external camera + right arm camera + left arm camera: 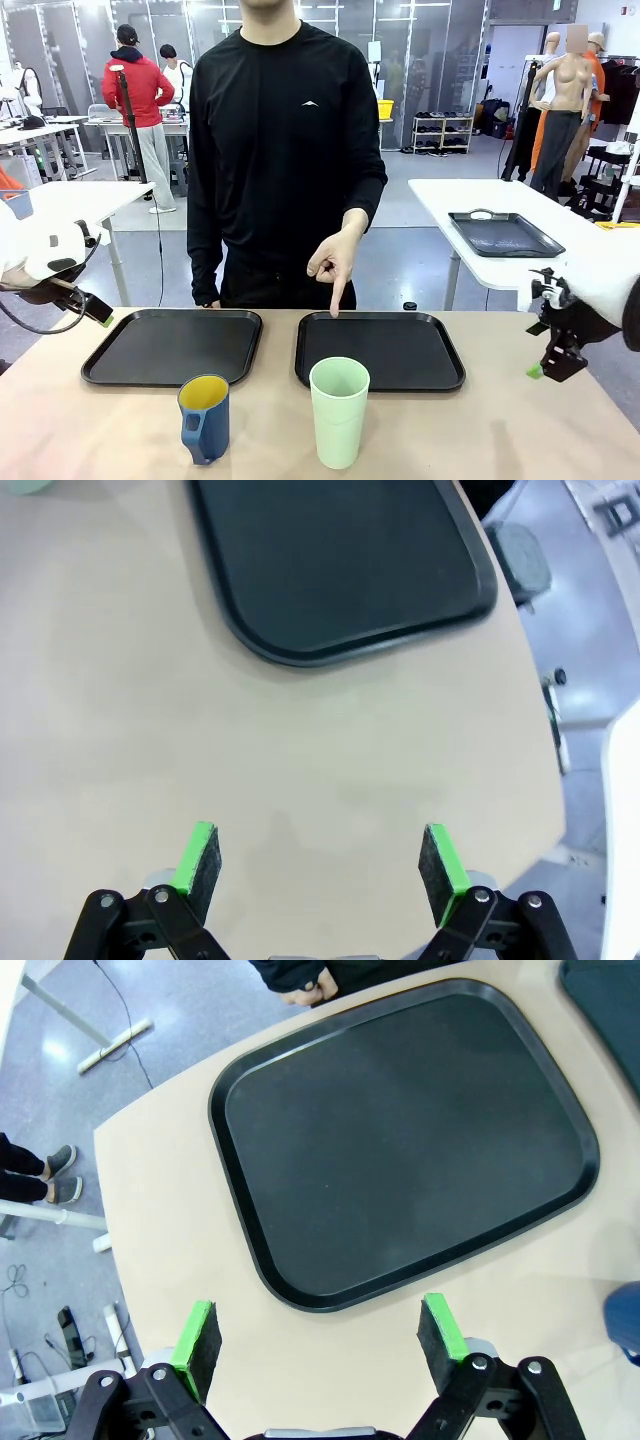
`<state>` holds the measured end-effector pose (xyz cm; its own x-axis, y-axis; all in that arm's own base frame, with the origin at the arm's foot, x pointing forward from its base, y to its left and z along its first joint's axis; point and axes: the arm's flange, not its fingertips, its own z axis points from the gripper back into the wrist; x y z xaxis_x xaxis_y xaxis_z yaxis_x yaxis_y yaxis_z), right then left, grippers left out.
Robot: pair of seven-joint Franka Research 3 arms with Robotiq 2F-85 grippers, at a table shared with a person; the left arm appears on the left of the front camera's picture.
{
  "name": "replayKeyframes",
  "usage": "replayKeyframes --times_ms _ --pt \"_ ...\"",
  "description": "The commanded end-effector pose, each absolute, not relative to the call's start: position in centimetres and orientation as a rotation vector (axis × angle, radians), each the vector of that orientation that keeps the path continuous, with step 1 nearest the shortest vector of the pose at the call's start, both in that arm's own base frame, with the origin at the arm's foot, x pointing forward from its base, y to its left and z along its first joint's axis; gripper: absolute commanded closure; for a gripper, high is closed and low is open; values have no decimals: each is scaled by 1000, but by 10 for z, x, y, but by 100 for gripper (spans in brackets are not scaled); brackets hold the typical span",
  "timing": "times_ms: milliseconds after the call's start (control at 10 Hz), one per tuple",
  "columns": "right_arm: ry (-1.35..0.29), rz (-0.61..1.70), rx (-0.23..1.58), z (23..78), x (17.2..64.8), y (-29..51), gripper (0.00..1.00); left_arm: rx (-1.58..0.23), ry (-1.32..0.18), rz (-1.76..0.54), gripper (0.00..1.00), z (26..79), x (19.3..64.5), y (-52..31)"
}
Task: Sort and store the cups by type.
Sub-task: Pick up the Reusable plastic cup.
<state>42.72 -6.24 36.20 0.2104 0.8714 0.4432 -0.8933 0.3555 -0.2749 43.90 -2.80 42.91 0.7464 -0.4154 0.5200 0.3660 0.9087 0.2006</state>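
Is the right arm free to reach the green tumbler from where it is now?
Probably yes. The right gripper has its fingers open and empty, with bare table between it and the green tumbler; the blue mug stands on the tumbler's far side.

A lab hall: white worktables [440,205], shelving racks [443,133], grey floor.

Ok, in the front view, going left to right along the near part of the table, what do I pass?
left arm → blue mug → green cup → right arm
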Motion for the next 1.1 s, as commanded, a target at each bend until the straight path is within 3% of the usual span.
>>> replayKeyframes --times_ms 0,100,400,600,1000 --pt "-610 1251 105 340 438 -74 0 83 -592 -424 0 430 439 -27" --pt "-584 1227 44 362 427 -62 0 83 -592 -424 0 430 439 -27" --pt "-595 1241 72 356 426 -68 0 83 -592 -424 0 430 439 -27" --pt "-687 1335 294 332 446 -77 0 83 -592 -424 0 430 439 -27" --pt "-882 1404 428 319 450 -68 0 83 -592 -424 0 430 439 -27"
